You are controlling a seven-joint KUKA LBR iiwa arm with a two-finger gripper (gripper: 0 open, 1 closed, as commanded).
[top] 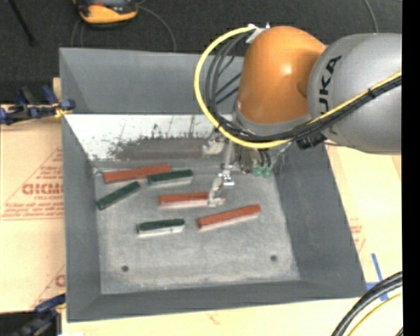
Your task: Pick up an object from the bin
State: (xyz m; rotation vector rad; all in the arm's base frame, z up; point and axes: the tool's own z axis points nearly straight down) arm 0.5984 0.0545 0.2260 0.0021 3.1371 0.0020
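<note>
My gripper [220, 190] hangs low in the middle of the bin, its tip at the right end of a red flat bar [182, 200] that lies lengthwise there. Whether it touches the bar I cannot tell. Just below and to the right lies a second red bar [229, 217], slightly tilted. A dark green bar [170, 177] rests a little to the upper left of the gripper.
More bars lie to the left: a red one [136, 173] near the back, a dark green one [117, 195] slanted, and a green and white one [160, 227] toward the front. The arm's orange cover and cables overhang the bin's back right.
</note>
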